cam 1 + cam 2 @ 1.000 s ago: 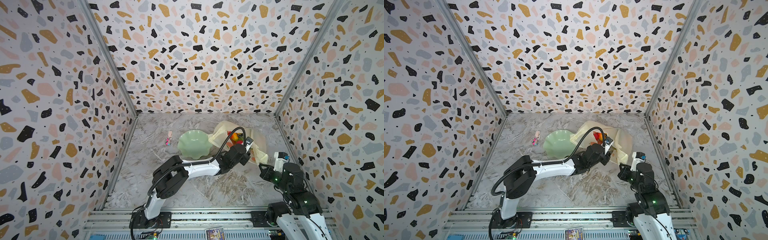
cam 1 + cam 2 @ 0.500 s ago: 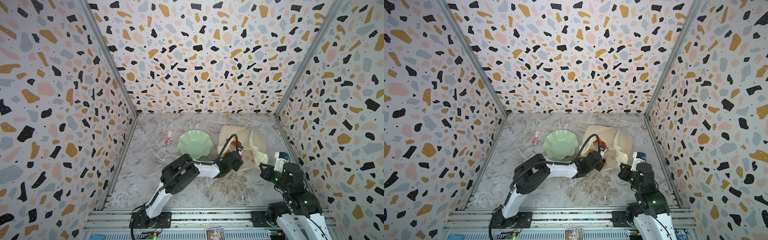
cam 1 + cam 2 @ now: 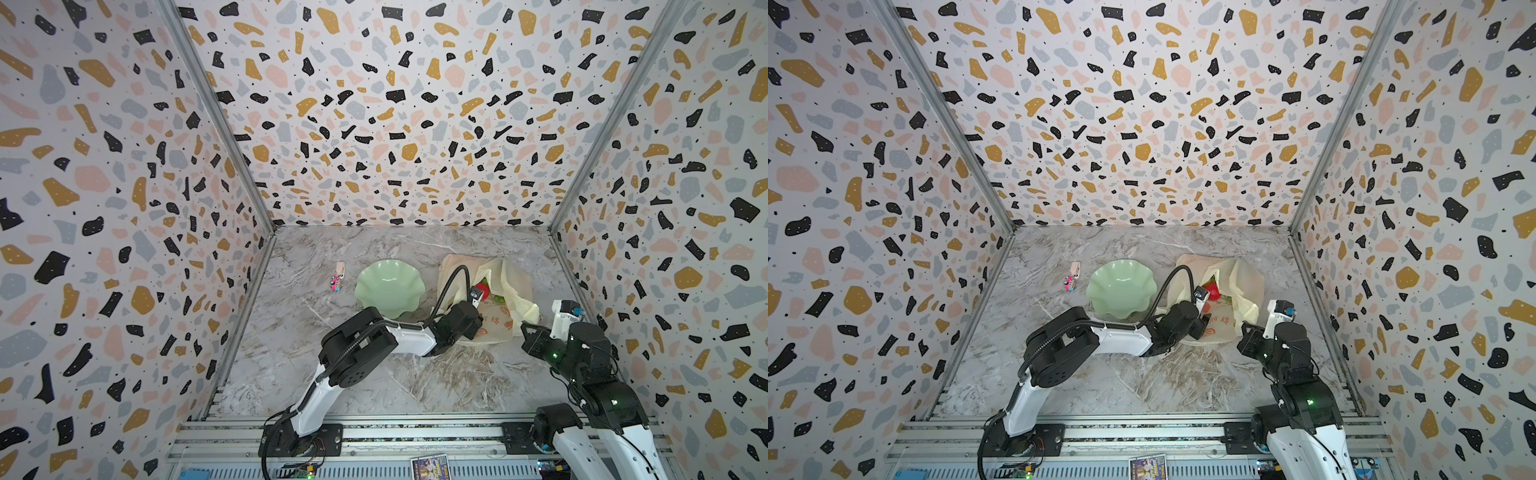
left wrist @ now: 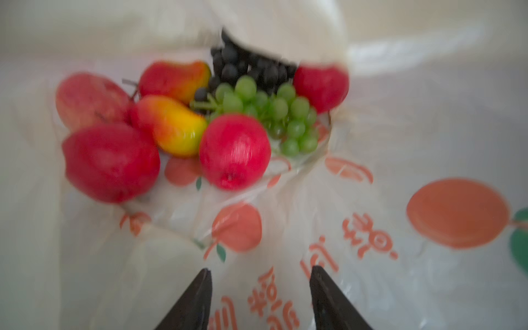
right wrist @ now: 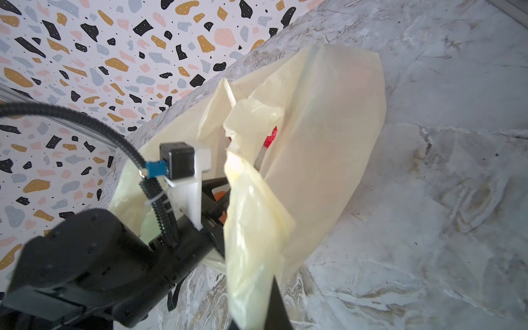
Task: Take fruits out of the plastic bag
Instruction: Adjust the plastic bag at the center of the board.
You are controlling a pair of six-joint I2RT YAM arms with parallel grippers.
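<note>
1. Compared with a second ago, the left arm's elbow is found shifted toward the plastic bag (image 3: 515, 286), and its wrist is drawn slightly back from the bag mouth toward the near, printed panel. Almost no change is seen against half a second ago.
2. The right arm is seen in the same spot in all top views. The bag's left edge has drawn back from the plate since a second ago.
3. Left gripper (image 4: 260, 268): the jaws are spread apart with nothing between them. It is held just above the orange-printed film, short of the fruit pile.
4. Right gripper (image 3: 526, 330): it is clamped on a loop handle of the bag, and the pale-yellow film is drawn up to it in the right wrist view.
5. The fruits are all inside the bag mouth. A red apple (image 4: 235, 151) lies nearest the left jaws, with a second apple (image 4: 111, 163) beside it. The red-yellow peach-like pieces (image 4: 174, 128) lie between them. The green grape bunch (image 4: 280, 114) and black-purple grape bunch (image 4: 248, 68) lie behind, the latter partly under a bag fold.
6. The bag is laid on the marble table (image 3: 374, 374), just beside the pale green wavy-rimmed plate (image 3: 388, 286). A pink trinket (image 3: 336, 282) is seen on the plate's far side from the bag.
</note>
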